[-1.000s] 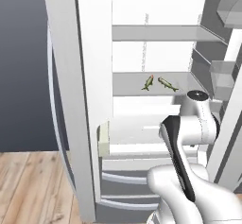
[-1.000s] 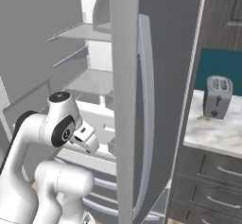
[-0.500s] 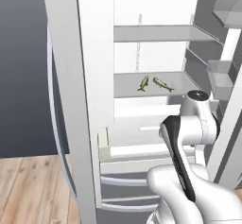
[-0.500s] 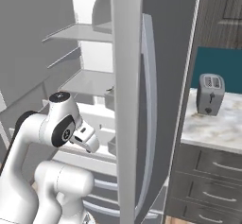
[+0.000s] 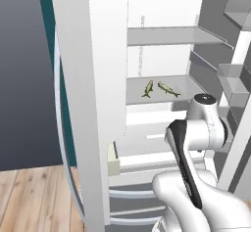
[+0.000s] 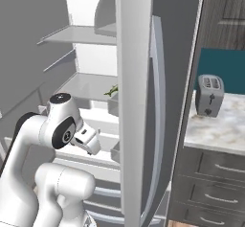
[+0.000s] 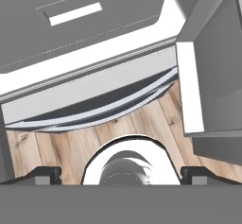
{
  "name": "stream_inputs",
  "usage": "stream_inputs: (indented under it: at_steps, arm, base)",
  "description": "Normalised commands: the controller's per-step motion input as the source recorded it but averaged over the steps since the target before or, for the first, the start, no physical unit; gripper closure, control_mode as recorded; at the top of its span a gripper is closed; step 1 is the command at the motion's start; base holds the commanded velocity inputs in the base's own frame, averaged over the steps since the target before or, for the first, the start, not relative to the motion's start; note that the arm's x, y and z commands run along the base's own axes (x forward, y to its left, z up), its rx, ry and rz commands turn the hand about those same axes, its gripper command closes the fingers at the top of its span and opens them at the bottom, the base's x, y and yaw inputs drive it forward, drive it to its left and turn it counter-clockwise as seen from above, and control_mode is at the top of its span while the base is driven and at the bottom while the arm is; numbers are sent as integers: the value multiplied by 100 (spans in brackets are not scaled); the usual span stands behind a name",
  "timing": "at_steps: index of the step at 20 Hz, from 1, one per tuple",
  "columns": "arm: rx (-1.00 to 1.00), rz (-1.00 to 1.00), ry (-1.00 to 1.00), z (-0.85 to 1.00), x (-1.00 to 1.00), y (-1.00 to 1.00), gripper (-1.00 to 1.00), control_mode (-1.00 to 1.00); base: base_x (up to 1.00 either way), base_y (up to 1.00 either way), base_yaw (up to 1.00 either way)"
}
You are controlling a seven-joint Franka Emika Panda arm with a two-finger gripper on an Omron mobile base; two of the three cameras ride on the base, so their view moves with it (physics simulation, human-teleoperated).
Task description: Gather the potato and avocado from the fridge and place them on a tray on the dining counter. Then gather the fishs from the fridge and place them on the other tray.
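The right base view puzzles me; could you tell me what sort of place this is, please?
A home kitchen, rendered: an open steel fridge with white shelves, a toaster on a marbled counter, and dark drawers below.

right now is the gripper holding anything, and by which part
Nothing is held. The gripper is open, its tips wide apart over bare wood floor, and the two fish lie untouched on the fridge shelf.

Grey-green fishs (image 5: 160,88), white fridge (image 5: 162,25) inside, grey-white marbled counter (image 6: 217,130) w/ prob. silver toaster (image 6: 209,95).
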Motion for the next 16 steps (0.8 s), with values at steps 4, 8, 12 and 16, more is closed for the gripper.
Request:
stream_inputs:
  at_steps: [4,8,12,16]
  arm:
    - [0,0,0,0,0,0,-100,100]
    - [-5,0,-2,2,1,10,-100,-100]
    - [-14,1,-18,27,26,32,-100,-100]
    - [-17,4,-23,37,32,29,-100,-100]
  base:
    - [17,9,-9]
    - [1,9,-1]
    - [0,0,0]
    - [0,0,0]
